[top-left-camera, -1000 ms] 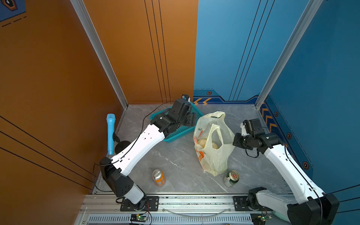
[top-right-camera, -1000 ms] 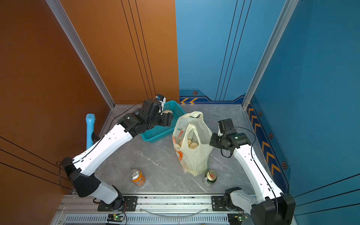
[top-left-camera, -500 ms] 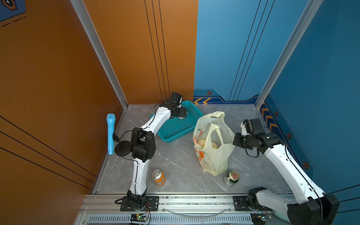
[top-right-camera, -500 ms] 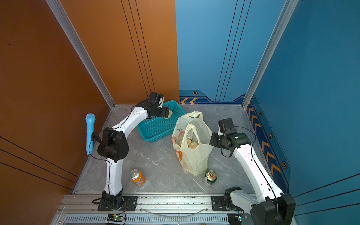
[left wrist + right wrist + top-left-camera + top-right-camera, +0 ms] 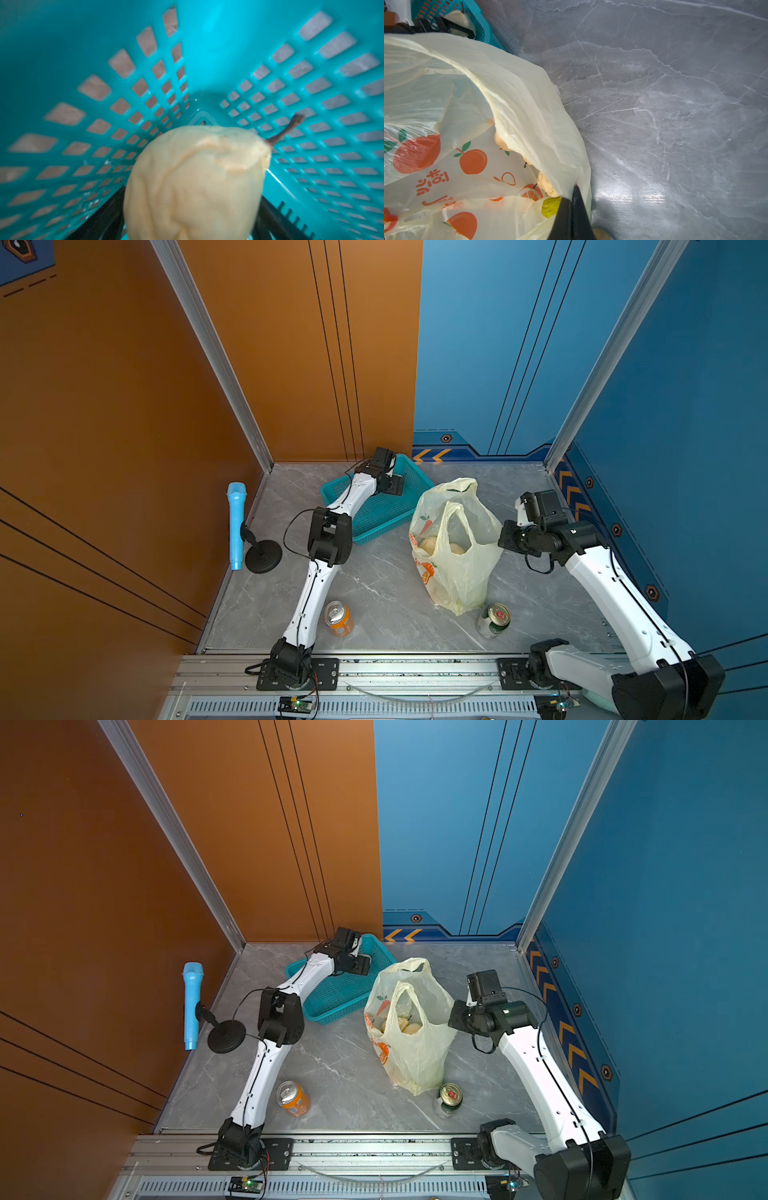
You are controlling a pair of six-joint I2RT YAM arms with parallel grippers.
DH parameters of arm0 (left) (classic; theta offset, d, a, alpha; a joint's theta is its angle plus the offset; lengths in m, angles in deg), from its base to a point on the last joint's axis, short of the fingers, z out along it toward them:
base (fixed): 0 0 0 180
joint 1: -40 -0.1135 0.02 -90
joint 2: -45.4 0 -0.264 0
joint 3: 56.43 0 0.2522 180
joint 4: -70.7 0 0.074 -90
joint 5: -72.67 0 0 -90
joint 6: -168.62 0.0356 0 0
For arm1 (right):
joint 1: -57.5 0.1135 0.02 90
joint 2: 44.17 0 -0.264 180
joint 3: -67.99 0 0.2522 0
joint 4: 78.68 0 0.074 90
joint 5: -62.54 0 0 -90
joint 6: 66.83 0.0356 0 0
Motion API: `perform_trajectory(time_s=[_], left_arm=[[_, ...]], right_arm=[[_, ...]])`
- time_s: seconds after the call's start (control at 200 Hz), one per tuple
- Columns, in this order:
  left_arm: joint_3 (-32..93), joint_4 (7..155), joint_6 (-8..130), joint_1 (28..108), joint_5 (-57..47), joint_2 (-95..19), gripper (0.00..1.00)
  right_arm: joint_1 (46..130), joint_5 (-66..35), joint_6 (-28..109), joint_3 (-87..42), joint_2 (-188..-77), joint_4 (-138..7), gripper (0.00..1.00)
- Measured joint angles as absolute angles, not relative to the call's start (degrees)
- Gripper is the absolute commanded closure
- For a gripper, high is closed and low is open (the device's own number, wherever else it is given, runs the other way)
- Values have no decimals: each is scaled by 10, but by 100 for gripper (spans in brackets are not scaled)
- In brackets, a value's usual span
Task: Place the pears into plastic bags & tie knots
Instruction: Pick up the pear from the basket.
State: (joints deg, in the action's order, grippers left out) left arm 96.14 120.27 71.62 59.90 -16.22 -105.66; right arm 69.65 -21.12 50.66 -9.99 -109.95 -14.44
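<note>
A cream pear lies in a far corner of the teal basket. My left gripper is open around it, one black finger on each side. The right wrist view shows that same pear between those fingers. The pale-yellow plastic bag with orange fruit prints stands open mid-table in both top views. Inside it lie cream pears and a yellow-green one. My right gripper is shut on the bag's rim, at the bag's right side.
An orange can and a green can stand near the front edge. A blue microphone on a black stand sits by the left wall. The basket lies at the back, close to the bag. Walls enclose three sides.
My left arm stretched forward and its gripper dropped into the basket's far corner, around the pear. The right gripper and the bag have stayed put.
</note>
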Motion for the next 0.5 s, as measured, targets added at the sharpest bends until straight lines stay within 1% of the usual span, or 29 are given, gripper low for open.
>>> perform_trajectory(time_s=[0.075, 0.19, 0.37, 0.501], left_arm=[[957, 1204, 716, 599, -162, -1058, 31], [947, 1201, 725, 599, -162, -1052, 39], [900, 1203, 731, 599, -162, -1005, 39], [846, 1205, 732, 602, -162, -925, 40]], right_arm=[[695, -211, 507, -100, -1100, -144, 100], [695, -211, 507, -100, -1101, -145, 100], [695, -210, 508, -100, -1102, -145, 100], [695, -208, 514, -100, -1103, -146, 100]])
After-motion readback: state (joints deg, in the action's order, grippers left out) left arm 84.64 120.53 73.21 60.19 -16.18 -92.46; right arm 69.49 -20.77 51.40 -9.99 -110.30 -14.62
